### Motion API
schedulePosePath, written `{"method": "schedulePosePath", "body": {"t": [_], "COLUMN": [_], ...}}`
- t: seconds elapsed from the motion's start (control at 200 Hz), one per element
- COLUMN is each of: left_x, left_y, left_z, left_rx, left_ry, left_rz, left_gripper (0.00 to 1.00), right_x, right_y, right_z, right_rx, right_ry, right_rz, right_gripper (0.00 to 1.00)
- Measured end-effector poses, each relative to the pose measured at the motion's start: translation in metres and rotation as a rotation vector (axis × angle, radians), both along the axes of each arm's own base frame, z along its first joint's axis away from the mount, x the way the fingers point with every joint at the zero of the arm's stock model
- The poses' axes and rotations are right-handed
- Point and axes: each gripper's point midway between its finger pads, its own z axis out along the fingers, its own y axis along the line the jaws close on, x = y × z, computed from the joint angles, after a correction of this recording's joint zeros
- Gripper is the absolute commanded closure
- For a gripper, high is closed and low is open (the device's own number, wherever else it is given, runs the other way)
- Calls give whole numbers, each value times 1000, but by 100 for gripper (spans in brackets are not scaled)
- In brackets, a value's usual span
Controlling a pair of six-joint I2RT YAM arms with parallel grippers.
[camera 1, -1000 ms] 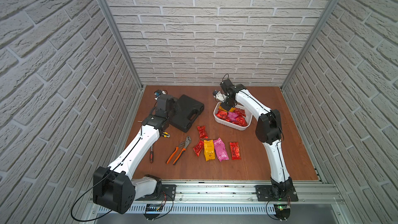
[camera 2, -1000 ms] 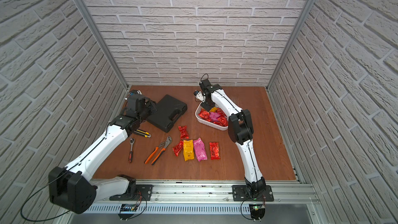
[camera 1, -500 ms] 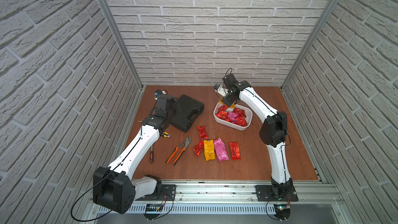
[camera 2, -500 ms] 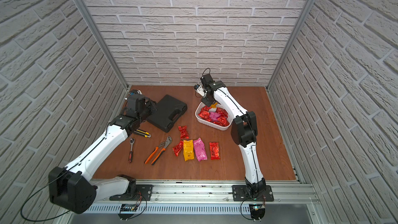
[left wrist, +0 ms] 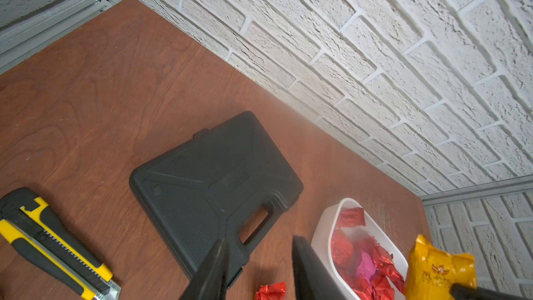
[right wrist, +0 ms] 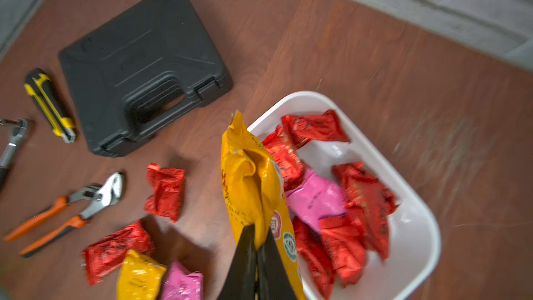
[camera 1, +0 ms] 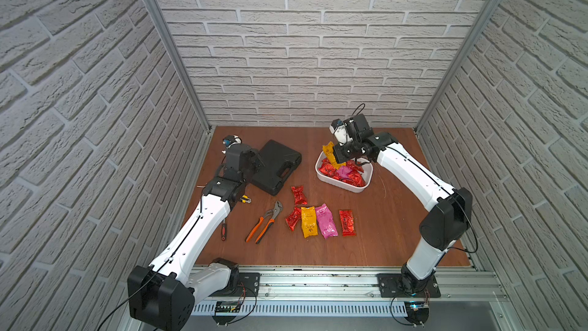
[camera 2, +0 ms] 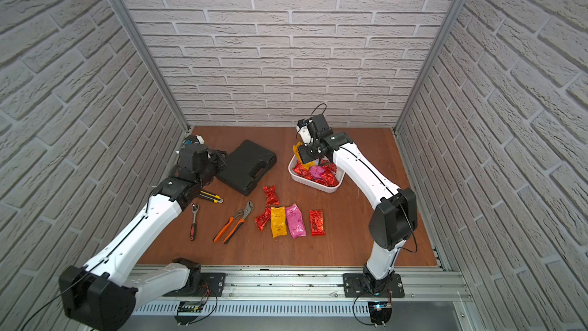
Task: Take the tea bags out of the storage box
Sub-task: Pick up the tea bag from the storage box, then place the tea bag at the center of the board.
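The right gripper (right wrist: 256,239) has lifted off the storage box (camera 1: 347,188), clamped on 1 yellow tea bag (right wrist: 248,174), long axis across its fingers, above the rim. Red and 1 pink tea bags (right wrist: 314,128) lie inside. The left gripper (left wrist: 258,239) gapes, empty.

Five bags lie on the table (camera 1: 381,234): three red bags (camera 1: 299,194), (camera 1: 293,218), (camera 1: 347,222), one yellow bag (camera 1: 309,226) and one pink bag (camera 1: 326,225). One more, a raised yellow bag (right wrist: 248,174), is off the table, and the single white box (camera 1: 366,177) holds one pink bag (right wrist: 314,197) plus at least five red ones (right wrist: 314,126), overlapping too much for a sure count. Besides these there are one black case (camera 1: 276,165), one pliers (camera 1: 264,222), one knife (camera 2: 210,198), one ratchet (camera 2: 193,221) and two arms (camera 1: 197,237), (camera 1: 413,179).
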Motion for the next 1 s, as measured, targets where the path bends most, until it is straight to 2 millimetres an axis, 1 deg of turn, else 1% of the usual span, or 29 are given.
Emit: {"method": "schedulePosePath", "body": {"t": [0.105,0.13,0.195,0.3,0.355,0.445,0.615,0.725,0.81,0.865,0.91,1.0], "left_x": [-7,-9,-14,-22,-26,-32,-43,-50,-52,-53,-53,-55], "left_y": [3,3,5,7,7,9,12,14,14,13,13,13], "left_z": [-1,-1,-3,-9,-13,-16,-14,-12,-10,-10,-12,-15], "left_rx": [1,2,0,1,0,-4,-14,-12,1,18,35,87], "left_ry": [-1,-1,-2,10,18,26,12,-2,-11,-12,-6,13], "left_rz": [2,2,2,-1,-1,-3,-2,-6,-21,-36,-48,-73], "left_gripper": [58,58,58,56,54,51,46,33,27,25,21,11], "right_x": [-29,-36,-48,-68,-74,-73,-56,-46,-44,-44,-44,-44], "right_y": [21,29,41,53,56,55,62,70,73,74,75,77], "right_z": [-24,-32,-47,-76,-85,-96,-106,-123,-138,-146,-148,-147], "right_rx": [87,105,127,149,162,192,242,253,251,249,254,260], "right_ry": [90,113,154,225,248,269,258,278,303,319,324,323], "right_rz": [-61,-74,-99,-156,-184,-251,-324,-349,-366,-377,-383,-383], "right_gripper": [97,97,97,97,97,97,97,97,96,93,89,77]}}
